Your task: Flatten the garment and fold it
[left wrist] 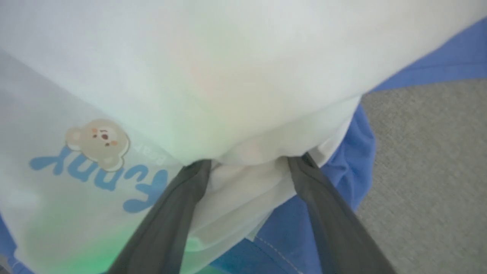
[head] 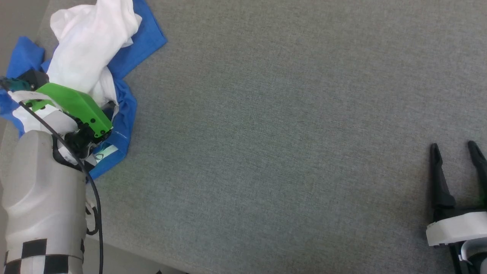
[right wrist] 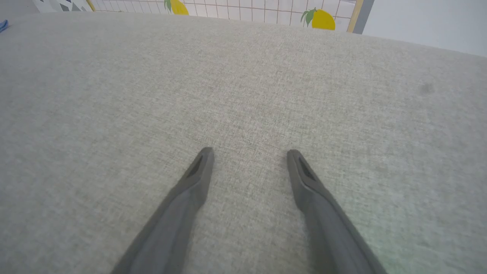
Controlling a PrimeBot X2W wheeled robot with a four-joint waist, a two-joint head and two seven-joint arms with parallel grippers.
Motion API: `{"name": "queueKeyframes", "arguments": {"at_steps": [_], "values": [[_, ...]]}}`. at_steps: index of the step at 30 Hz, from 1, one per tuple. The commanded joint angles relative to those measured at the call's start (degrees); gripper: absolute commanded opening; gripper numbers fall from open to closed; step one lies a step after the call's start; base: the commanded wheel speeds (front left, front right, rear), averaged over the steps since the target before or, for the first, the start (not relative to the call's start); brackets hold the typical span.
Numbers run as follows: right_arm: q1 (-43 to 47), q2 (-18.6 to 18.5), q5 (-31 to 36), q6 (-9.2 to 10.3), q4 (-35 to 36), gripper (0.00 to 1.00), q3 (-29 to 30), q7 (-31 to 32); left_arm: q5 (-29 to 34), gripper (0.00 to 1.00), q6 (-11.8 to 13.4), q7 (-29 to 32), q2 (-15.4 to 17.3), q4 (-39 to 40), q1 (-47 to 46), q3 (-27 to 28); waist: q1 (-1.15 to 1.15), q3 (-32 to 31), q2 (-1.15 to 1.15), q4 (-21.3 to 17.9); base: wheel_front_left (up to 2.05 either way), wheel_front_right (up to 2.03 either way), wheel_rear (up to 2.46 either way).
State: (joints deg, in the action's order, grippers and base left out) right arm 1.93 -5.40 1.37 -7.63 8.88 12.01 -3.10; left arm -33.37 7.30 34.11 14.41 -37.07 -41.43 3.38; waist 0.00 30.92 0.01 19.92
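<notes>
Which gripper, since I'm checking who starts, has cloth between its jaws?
The left gripper: white folds of the garment sit between its open jaws. The right gripper hovers over bare grey surface.

— What's showing at eight o'clock?
— A pale grey forearm (head: 42, 182) is wearing a black-and-white checkered band (head: 38, 255). A black cable (head: 97, 205) is running alongside, and a bright green cover (head: 76, 104) is showing dark screws (head: 93, 121).
— And at four o'clock?
— The right gripper (head: 452, 145) is showing tapering black fingers (head: 439, 182) on a white housing (head: 456, 228).

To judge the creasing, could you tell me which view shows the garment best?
Head view: most of the bunched garment shows. Left wrist view gives a close-up of white cloth and bear print; right wrist view, perhaps a blue sliver.
</notes>
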Motion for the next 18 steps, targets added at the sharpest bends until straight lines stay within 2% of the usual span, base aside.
{"name": "queueKeyframes", "arguments": {"at_steps": [1, 2, 3, 4, 5, 10, 13, 18], "values": [[1.3, -0.5, -0.3, 0.14, -2.5, 1.0, 0.9, 1.3, -0.8, 1.0, -1.1, 1.1, -3.2, -2.3, 1.7, -1.7, 0.0, 0.6, -0.01, 0.1, 0.0, 0.0, 0.0], [1.3, -0.5, -0.3, 0.14, -2.4, 1.0, 1.0, 1.4, -1.1, 1.0, -1.4, 0.8, -3.4, -2.3, 1.9, -1.6, 0.0, 0.5, -0.01, 0.2, 0.0, 0.0, 0.0], [1.5, -0.5, -0.3, 0.14, -2.5, 1.0, 1.1, 1.4, -1.2, 0.89, -1.7, 0.2, -3.5, -2.3, 2.2, -1.6, 0.0, 0.3, -0.01, 0.4, 0.0, 0.0, 0.0], [1.6, -0.5, -0.2, 0.14, -2.5, 1.0, 1.1, 1.5, -1.1, 0.15, -2.1, -1.2, -3.2, -1.9, 2.3, -1.4, 0.0, 0.0, -0.01, 0.6, 0.0, 0.0, 0.0], [1.6, -0.5, -0.2, 0.14, -2.6, 1.0, 1.1, 1.5, -1.2, 0.0, -2.0, -3.6, -3.1, -1.3, 2.4, -0.6, 0.0, -0.4, -0.01, 0.8, 0.0, 0.0, 0.0], [1.7, -0.2, -0.3, 0.14, -4.3, 1.0, 0.3, 1.0, -1.0, 0.0, -1.2, -17.3, -2.1, 2.6, 1.5, 3.7, 0.0, -3.8, -0.01, 1.6, 0.0, 0.0, 0.0], [1.4, 0.4, -0.5, 0.14, -6.0, 1.0, -0.7, 0.3, -0.2, 0.0, -1.8, -23.9, -0.5, 4.6, -0.1, 5.1, 0.0, -6.9, -0.01, 1.7, 0.0, 0.0, 0.0], [1.1, 1.6, -0.8, 0.14, -9.9, 1.0, -2.2, -1.2, 0.8, 0.0, -4.6, -27.1, 3.2, 7.5, -5.1, 4.9, 0.0, -12.3, -0.01, 0.9, 0.0, 0.0, 0.0]]}}
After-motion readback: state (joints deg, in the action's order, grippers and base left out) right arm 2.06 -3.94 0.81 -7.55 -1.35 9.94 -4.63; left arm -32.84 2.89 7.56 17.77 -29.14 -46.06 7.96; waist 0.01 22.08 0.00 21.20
